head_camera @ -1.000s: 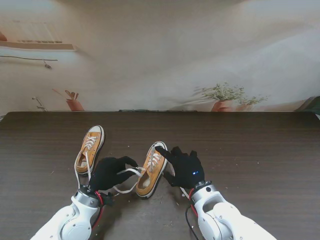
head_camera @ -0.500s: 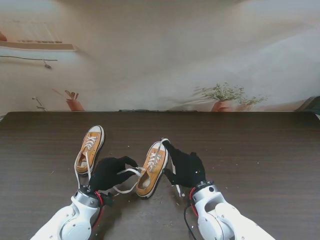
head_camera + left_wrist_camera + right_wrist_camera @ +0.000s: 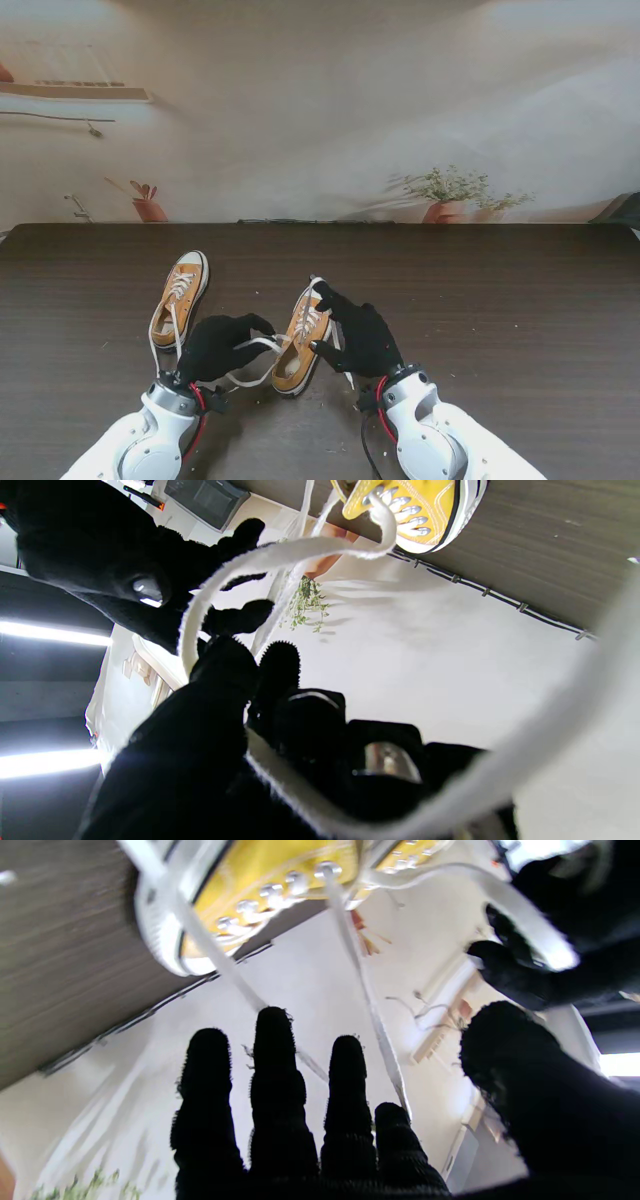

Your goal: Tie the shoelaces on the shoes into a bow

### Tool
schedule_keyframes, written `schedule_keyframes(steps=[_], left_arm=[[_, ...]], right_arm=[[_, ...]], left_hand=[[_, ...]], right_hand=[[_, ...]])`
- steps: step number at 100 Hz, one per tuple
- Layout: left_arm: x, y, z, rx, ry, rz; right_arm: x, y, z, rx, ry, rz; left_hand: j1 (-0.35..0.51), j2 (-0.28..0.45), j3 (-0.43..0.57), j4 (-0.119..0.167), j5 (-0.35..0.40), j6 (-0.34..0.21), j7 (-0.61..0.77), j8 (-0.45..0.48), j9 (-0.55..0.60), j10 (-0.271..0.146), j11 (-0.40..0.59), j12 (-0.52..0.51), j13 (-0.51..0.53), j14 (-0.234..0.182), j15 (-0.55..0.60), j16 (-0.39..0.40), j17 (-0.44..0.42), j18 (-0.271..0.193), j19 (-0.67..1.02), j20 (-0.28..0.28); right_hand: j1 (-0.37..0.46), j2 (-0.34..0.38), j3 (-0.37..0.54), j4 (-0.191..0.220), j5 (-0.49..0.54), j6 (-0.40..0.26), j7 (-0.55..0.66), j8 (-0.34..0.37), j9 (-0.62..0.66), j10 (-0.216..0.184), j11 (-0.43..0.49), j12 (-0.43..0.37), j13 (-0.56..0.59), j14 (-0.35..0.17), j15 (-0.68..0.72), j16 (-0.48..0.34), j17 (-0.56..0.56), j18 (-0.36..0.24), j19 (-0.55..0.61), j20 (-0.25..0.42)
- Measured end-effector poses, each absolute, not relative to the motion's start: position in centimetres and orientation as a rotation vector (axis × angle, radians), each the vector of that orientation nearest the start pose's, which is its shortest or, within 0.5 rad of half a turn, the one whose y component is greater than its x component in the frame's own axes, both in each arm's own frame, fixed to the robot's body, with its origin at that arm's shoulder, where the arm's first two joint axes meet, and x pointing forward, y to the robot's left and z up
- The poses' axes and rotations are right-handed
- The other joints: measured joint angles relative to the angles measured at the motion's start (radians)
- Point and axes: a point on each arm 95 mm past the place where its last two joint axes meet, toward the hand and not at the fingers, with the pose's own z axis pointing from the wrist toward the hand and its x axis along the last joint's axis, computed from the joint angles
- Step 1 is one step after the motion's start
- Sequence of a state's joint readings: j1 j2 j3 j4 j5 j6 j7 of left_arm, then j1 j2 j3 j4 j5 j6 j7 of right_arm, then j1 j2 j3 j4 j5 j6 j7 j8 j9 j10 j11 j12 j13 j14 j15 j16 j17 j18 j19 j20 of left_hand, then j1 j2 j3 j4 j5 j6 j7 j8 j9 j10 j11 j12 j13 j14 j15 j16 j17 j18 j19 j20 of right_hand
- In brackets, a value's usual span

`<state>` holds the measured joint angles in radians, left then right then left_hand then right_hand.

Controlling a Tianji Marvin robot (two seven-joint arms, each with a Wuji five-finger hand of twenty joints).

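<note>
Your left hand (image 3: pixel 222 345) pinching a white lace (image 3: pixel 262 343) of the near shoe (image 3: pixel 303 339), right hand (image 3: pixel 363 335) beside it, fingers spread, a white lace draped over them

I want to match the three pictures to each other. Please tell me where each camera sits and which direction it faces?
Stand view: above the shoulders, looking down at the dark wooden table, two yellow canvas shoes; both arms show.
Left wrist view: along the black-gloved left hand, which holds a white flat lace.
Right wrist view: along the black-gloved right hand, fingers spread.
Shared: all show the right yellow shoe.
</note>
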<state>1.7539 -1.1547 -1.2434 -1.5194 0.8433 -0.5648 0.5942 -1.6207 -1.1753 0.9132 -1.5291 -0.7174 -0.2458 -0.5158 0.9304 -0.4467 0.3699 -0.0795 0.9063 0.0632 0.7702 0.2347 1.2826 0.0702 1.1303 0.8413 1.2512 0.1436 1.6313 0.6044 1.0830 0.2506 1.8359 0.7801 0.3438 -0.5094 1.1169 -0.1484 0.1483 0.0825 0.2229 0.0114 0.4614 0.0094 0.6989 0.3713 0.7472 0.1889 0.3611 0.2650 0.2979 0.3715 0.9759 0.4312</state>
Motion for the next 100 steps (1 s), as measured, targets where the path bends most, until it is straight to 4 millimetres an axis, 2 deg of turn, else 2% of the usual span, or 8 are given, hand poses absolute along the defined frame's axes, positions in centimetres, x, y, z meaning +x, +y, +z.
schedule_keyframes(steps=[9,19,34,45,52,66,90,100], left_arm=[[32.2,-1.0,-35.0,-1.095,1.059,-2.256],[32.1,-0.8,-34.9,-1.090,1.055,-2.252],[31.9,-0.4,-34.7,-1.081,1.046,-2.243],[31.9,-0.2,-34.7,-1.076,1.044,-2.239],[31.8,-0.1,-34.6,-1.073,1.042,-2.236],[31.8,0.4,-34.3,-1.060,1.027,-2.228],[32.1,1.7,-33.6,-1.044,0.995,-2.205],[32.2,2.1,-33.2,-1.035,0.983,-2.202]], right_arm=[[32.4,11.0,-36.6,-1.570,-1.326,-2.677],[32.6,11.0,-37.0,-1.605,-1.229,-2.643],[32.7,11.2,-37.2,-1.689,-0.907,-2.504],[32.3,11.6,-37.2,-1.742,-0.747,-2.431],[32.1,11.8,-37.3,-1.758,-0.703,-2.410],[32.0,12.0,-37.4,-1.839,-0.379,-2.223],[31.6,12.6,-37.3,-1.899,-0.160,-2.009],[31.6,12.9,-37.2,-1.912,-0.188,-2.019]], left_hand=[[0.000,0.000,0.000,0.000,0.000,0.000,0.000,0.000,0.000,0.000,0.000,0.000,0.000,0.000,0.000,0.000,0.000,0.000,0.000,0.000],[0.000,0.000,0.000,0.000,0.000,0.000,0.000,0.000,0.000,0.000,0.000,0.000,0.000,0.000,0.000,0.000,0.000,0.000,0.000,0.000],[0.000,0.000,0.000,0.000,0.000,0.000,0.000,0.000,0.000,0.000,0.000,0.000,0.000,0.000,0.000,0.000,0.000,0.000,0.000,0.000],[0.000,0.000,0.000,0.000,0.000,0.000,0.000,0.000,0.000,0.000,0.000,0.000,0.000,0.000,0.000,0.000,0.000,0.000,0.000,0.000],[0.000,0.000,0.000,0.000,0.000,0.000,0.000,0.000,0.000,0.000,0.000,0.000,0.000,0.000,0.000,0.000,0.000,0.000,0.000,0.000],[0.000,0.000,0.000,0.000,0.000,0.000,0.000,0.000,0.000,0.000,0.000,0.000,0.000,0.000,0.000,0.000,0.000,0.000,0.000,0.000],[0.000,0.001,-0.003,0.000,0.000,0.000,0.000,0.000,0.000,0.000,0.000,0.000,0.000,-0.001,0.000,0.000,0.000,0.000,0.000,0.000],[0.000,0.010,-0.003,0.000,0.000,0.000,0.000,0.000,0.000,0.000,0.000,0.000,0.000,-0.001,0.000,0.000,0.000,0.000,0.000,0.000]], right_hand=[[-0.011,0.000,0.000,0.000,-0.003,-0.030,0.037,0.000,-0.033,0.000,-0.008,-0.013,-0.041,-0.017,-0.063,-0.034,-0.041,-0.048,-0.029,-0.090],[-0.011,0.001,0.030,0.000,-0.005,-0.054,0.211,0.027,-0.053,0.000,-0.006,-0.013,-0.058,-0.018,-0.099,-0.053,-0.078,-0.064,-0.032,-0.162],[-0.022,-0.025,0.050,0.000,-0.016,-0.114,0.459,0.123,-0.061,0.010,0.001,-0.012,-0.081,-0.019,-0.113,-0.054,-0.117,-0.082,-0.057,-0.199],[-0.021,-0.031,0.050,0.000,-0.016,-0.147,0.556,0.168,-0.061,0.012,0.001,-0.012,-0.081,-0.019,-0.114,-0.054,-0.132,-0.090,-0.068,-0.205],[-0.020,-0.044,0.061,0.000,-0.012,-0.173,0.578,0.180,-0.059,0.012,0.001,-0.012,-0.081,-0.021,-0.114,-0.054,-0.137,-0.101,-0.078,-0.212],[-0.019,-0.068,0.082,0.000,0.123,-0.196,0.592,0.204,-0.010,0.012,-0.007,-0.012,-0.083,-0.027,-0.115,-0.055,-0.146,-0.111,-0.092,-0.216],[0.031,-0.104,0.101,0.000,0.327,-0.215,0.583,0.239,0.061,0.012,-0.008,-0.012,-0.083,-0.039,-0.115,-0.055,-0.147,-0.119,-0.094,-0.217],[0.031,-0.115,0.101,0.000,0.404,-0.194,0.583,0.251,0.141,0.022,-0.008,-0.012,-0.056,-0.039,-0.106,-0.055,-0.145,-0.119,-0.094,-0.217]])
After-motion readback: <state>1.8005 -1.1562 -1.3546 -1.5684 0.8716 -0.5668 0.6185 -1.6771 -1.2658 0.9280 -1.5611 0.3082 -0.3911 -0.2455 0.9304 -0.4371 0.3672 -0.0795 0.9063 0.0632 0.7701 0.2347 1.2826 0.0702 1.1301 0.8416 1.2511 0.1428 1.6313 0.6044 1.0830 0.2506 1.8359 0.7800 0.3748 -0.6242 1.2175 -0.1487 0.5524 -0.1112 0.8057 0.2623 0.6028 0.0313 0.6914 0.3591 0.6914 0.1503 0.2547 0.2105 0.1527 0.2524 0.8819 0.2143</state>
